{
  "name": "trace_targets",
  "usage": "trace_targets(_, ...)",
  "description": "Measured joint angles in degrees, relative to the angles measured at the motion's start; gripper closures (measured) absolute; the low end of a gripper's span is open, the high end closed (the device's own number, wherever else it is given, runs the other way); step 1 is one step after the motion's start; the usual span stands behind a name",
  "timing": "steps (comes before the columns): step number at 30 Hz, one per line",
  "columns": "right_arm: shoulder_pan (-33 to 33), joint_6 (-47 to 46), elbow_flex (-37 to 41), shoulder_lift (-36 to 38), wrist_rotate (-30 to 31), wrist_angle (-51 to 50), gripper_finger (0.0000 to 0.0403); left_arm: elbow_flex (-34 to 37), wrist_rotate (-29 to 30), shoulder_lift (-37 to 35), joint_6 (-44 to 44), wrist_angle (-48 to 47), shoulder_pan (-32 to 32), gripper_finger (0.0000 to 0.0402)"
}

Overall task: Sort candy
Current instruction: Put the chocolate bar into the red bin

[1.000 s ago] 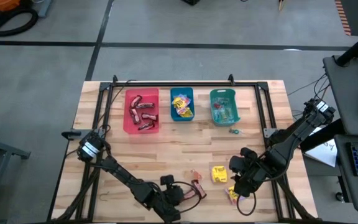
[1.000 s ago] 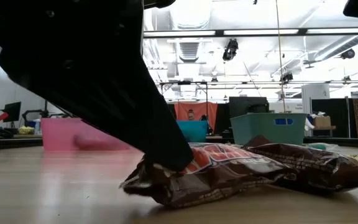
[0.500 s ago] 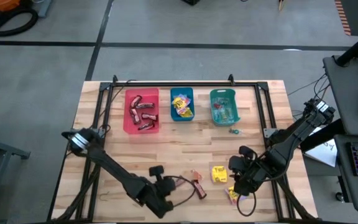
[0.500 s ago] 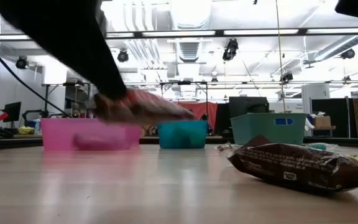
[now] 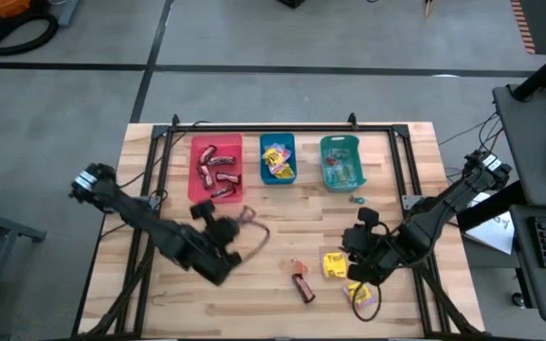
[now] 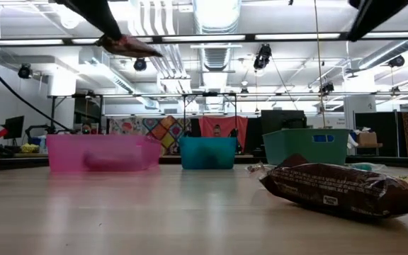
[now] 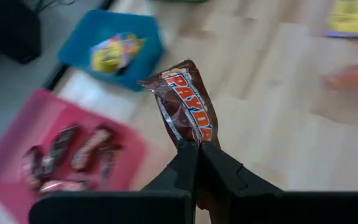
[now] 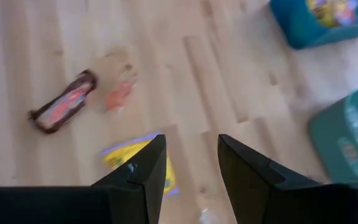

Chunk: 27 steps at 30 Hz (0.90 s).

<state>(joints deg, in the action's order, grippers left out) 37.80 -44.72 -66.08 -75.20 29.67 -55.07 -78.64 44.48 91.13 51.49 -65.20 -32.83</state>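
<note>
My left gripper (image 5: 237, 221) hangs over the table's middle left, just near of the red bin (image 5: 216, 169), shut on a dark brown candy bar (image 7: 188, 112) with red lettering. In the low view the bar (image 6: 129, 47) shows high above the table. My right gripper (image 8: 191, 149) stands open above a yellow packet (image 8: 122, 155) at the near right and touches nothing. A second brown bar (image 5: 302, 283) lies flat on the wood, and a small pink sweet (image 8: 120, 93) lies beside it. More brown bars fill the red bin. My left gripper pinches the bar's near end (image 7: 190, 142) between its two shut fingers (image 7: 182, 165), which slant down toward the far side and lie along the bar. The bar sticks out beyond the fingertips, lifted clear of the table.
The blue bin (image 5: 278, 158) holds yellow packets and the teal bin (image 5: 339, 161) holds small pieces; both stand in the far row beside the red bin. Another yellow packet (image 5: 360, 296) lies near the right front. A black frame (image 5: 282, 126) runs along the table's far edge.
My left gripper has risen from the near edge and gone toward the red bin, tipping up, with the brown bar lifted clear of the table. The other brown bar has stayed where it lay. My right gripper has turned a little at the wrist and moved a little toward the far left.
</note>
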Motion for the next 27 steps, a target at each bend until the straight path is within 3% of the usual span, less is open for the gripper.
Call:
trace_targets(6,-5.47,3.73,0.00,0.02,2.08,0.04,0.0268,10.55,0.12,-12.23,-0.93,-0.76,9.34,0.0401)
trace_targets(15,-11.06,4.82,1.13,0.07,4.66,0.22,0.0268,29.96,-1.48,-26.22,-2.54,9.47,26.86,0.0401)
trace_targets(23,-14.00,4.25,2.45,0.07,4.90,0.55,0.0268,38.87,-12.33,-29.88,-12.87,21.63,39.02,0.0401)
trace_targets(27,-14.69,4.24,2.81,0.07,4.77,0.87,0.0268,40.50,-13.65,-28.93,-15.04,23.65,41.98,0.0401)
